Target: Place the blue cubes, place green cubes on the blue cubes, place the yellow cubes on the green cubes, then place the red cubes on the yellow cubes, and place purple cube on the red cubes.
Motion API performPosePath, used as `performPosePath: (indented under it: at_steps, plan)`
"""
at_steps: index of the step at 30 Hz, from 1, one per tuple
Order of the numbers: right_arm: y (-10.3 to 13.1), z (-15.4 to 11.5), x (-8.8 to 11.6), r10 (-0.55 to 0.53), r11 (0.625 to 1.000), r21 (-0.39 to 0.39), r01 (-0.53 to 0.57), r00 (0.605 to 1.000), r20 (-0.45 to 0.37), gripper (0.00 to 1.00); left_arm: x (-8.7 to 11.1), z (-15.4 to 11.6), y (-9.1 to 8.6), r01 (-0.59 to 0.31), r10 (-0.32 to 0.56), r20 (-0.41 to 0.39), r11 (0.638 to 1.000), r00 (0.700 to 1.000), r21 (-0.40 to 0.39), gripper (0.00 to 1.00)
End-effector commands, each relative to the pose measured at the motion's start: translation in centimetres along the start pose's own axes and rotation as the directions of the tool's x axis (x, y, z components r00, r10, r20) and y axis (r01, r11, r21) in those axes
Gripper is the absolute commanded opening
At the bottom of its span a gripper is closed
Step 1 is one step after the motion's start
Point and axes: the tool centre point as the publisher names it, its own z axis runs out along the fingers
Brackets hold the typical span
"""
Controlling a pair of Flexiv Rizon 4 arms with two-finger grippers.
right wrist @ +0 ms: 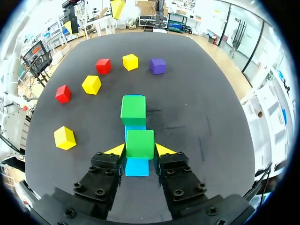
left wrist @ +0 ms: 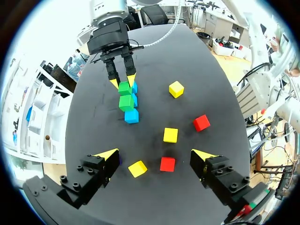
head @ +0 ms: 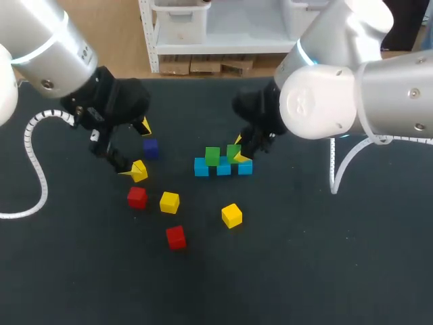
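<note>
Three blue cubes [head: 223,168] lie in a row at the table's middle. One green cube [head: 212,156] rests on top toward the row's left end. My right gripper [head: 238,153] is shut on a second green cube [right wrist: 140,143], which it holds over the row's right part, above a blue cube [right wrist: 137,167]. My left gripper [head: 135,150] hangs open over the left side, near the purple cube [head: 150,148] and a yellow cube [head: 139,170]. In the left wrist view a red cube [left wrist: 167,164] lies ahead between its open fingers [left wrist: 156,157].
Loose on the dark table [head: 304,257] are two more yellow cubes [head: 169,202] [head: 231,215] and a second red cube [head: 176,237], all in front of the blue row. A white cable [head: 34,159] loops at the far left.
</note>
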Motion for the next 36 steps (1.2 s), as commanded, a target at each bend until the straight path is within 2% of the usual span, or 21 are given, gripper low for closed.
performPosePath:
  at_steps: [1, 14, 17, 20, 22, 25, 27, 30, 31, 32, 36]
  plan:
    - [-0.2, 0.09, -0.01, 0.001, 1.0, -0.005, -0.001, 1.0, 0.0, 0.08, 0.09, 0.03, 0.1, -0.003, 0.003, 0.002, 1.0, 1.0, 0.002, 1.0]
    - [-0.18, 0.27, 0.15, 0.003, 1.0, -0.01, -0.003, 1.0, 0.004, 0.05, 0.09, 0.03, 0.1, -0.003, 0.003, 0.002, 1.0, 1.0, 0.002, 1.0]
    - [-0.22, 0.27, 0.18, 0.003, 1.0, -0.011, -0.003, 1.0, 0.005, 0.09, 0.09, 0.03, 0.1, -0.003, 0.003, 0.002, 1.0, 1.0, 0.002, 1.0]
    - [-0.26, 0.27, 0.19, 0.002, 1.0, -0.012, -0.002, 1.0, 0.006, 0.27, 0.09, 0.03, 0.1, -0.003, 0.003, 0.002, 1.0, 1.0, 0.002, 1.0]
    - [-0.27, 0.27, 0.19, 0.002, 1.0, -0.013, -0.002, 1.0, 0.006, 0.31, 0.09, 0.03, 0.1, -0.003, 0.003, 0.002, 1.0, 1.0, 0.002, 1.0]
    - [-0.3, 0.23, 0.19, 0.001, 1.0, -0.014, -0.001, 1.0, 0.006, 0.44, 0.09, 0.03, 0.1, -0.003, 0.003, 0.002, 1.0, 1.0, 0.002, 1.0]
    - [-0.31, 0.15, 0.17, -0.001, 1.0, -0.014, 0.001, 1.0, 0.006, 0.49, 0.09, 0.03, 0.1, -0.003, 0.003, 0.002, 1.0, 1.0, 0.002, 1.0]
    - [-0.31, 0.09, 0.18, -0.003, 1.0, -0.017, 0.003, 1.0, 0.006, 0.88, 0.09, 0.03, 0.1, -0.003, 0.003, 0.002, 1.0, 1.0, 0.002, 1.0]
    - [-0.31, 0.05, 0.18, -0.004, 1.0, -0.019, 0.004, 1.0, 0.006, 0.97, 0.09, 0.03, 0.1, -0.003, 0.003, 0.002, 1.0, 1.0, 0.002, 1.0]
    - [-0.3, 0.03, 0.19, -0.004, 1.0, -0.02, 0.004, 1.0, 0.006, 1.0, 0.09, 0.03, 0.1, -0.003, 0.003, 0.002, 1.0, 1.0, 0.002, 1.0]
    - [-0.32, -0.06, 0.25, -0.007, 1.0, -0.021, 0.007, 1.0, 0.005, 1.0, 0.09, 0.03, 0.1, -0.003, 0.003, 0.002, 1.0, 1.0, 0.002, 1.0]
